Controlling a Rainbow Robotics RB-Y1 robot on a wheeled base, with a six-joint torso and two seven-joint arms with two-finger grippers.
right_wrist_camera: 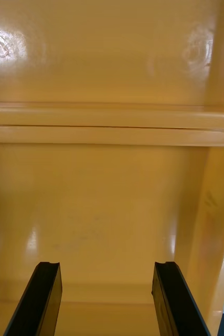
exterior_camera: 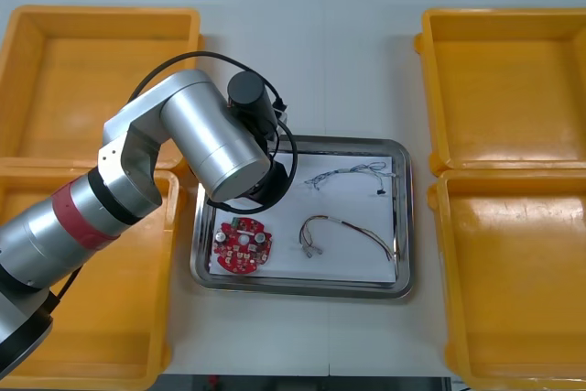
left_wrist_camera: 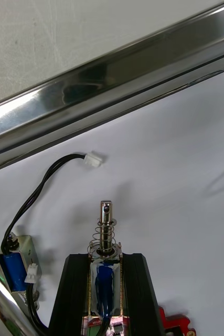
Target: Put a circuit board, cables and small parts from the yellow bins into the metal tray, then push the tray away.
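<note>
1. Fingers [left_wrist_camera: 74, 294] of the left hand [left_wrist_camera: 105, 258] are clenched on a small metal part [left_wrist_camera: 106, 220] in the left wrist view: its blue body sits between them, a sprung pin jutting past their tips.
2. From the front, the left arm [exterior_camera: 197, 148] reaches over the left side of the metal tray [exterior_camera: 403, 226] and hides that grip.
3. That view gives us the layout instead: a round red circuit board [exterior_camera: 244, 244] in the tray's near left corner, a pale cable [exterior_camera: 352, 174] toward the far right, a red and yellow cable [exterior_camera: 343, 231] nearer, and 4 yellow bins [exterior_camera: 101, 89], 2 at each side.
4. The left wrist view adds a second metal part [left_wrist_camera: 17, 260] just beside 1 finger, its black cable [left_wrist_camera: 43, 180] ending in a white plug [left_wrist_camera: 93, 159] on the tray's white inside, near the shiny rim, the table [left_wrist_camera: 64, 37] beyond.
5. The board's red edge is cut off by the other finger.
6. Right hand [right_wrist_camera: 107, 294]: released, fingers well apart above a yellow bin [right_wrist_camera: 101, 220], a further bin [right_wrist_camera: 106, 52] past the meeting rims; which of the 4 we cannot tell.
7. Whether the held part touches the white inside or hangs above it, we cannot tell.
</note>
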